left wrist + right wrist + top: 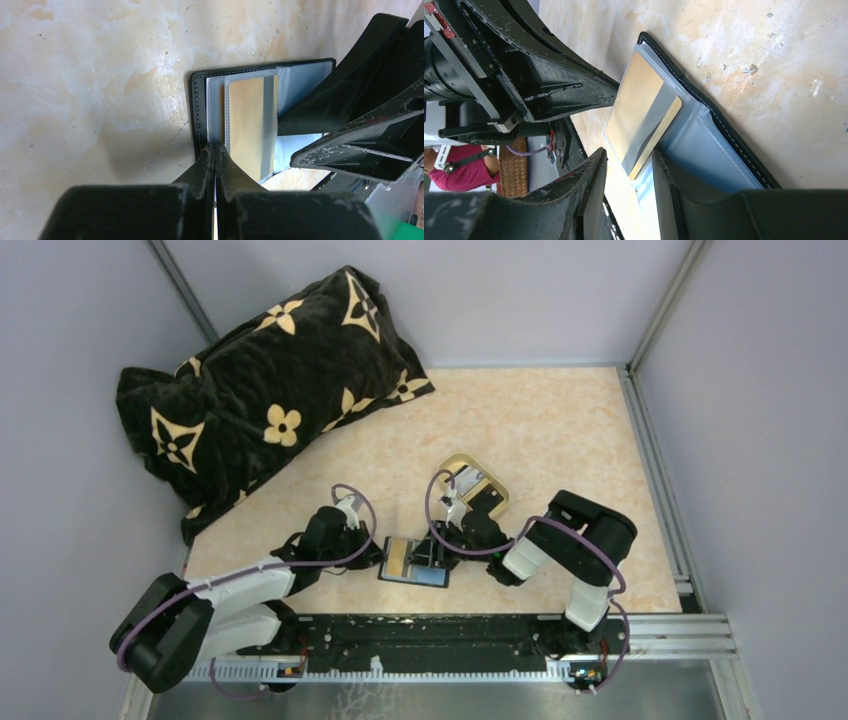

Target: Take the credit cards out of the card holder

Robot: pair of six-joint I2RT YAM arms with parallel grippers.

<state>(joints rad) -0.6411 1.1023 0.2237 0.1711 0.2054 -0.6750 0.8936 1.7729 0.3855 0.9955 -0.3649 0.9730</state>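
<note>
Left tool point(215, 155): fingers together, tips resting on the near edge of the card holder point(199, 107). Cannot tell if any sleeve is pinched between them.

Card holder: lies open and flat on the table point(560, 430), just beyond the arm bases, between the 2 tools. Black stitched border, pale clear sleeves inside.

1 orange-yellow card point(248, 125) is visible, lying on the sleeves with 1 end sticking out of its sleeve. Other cards not distinguishable.

Right tool point(629, 160): fingers apart, straddling the protruding end of the orange-yellow card. Contact with the card cannot be told.

Gold-rimmed tray point(470, 457): just beyond the right tool, partly under its wrist.

Black flowered pillow point(260, 380): far-left corner, well apart from the holder.
</note>
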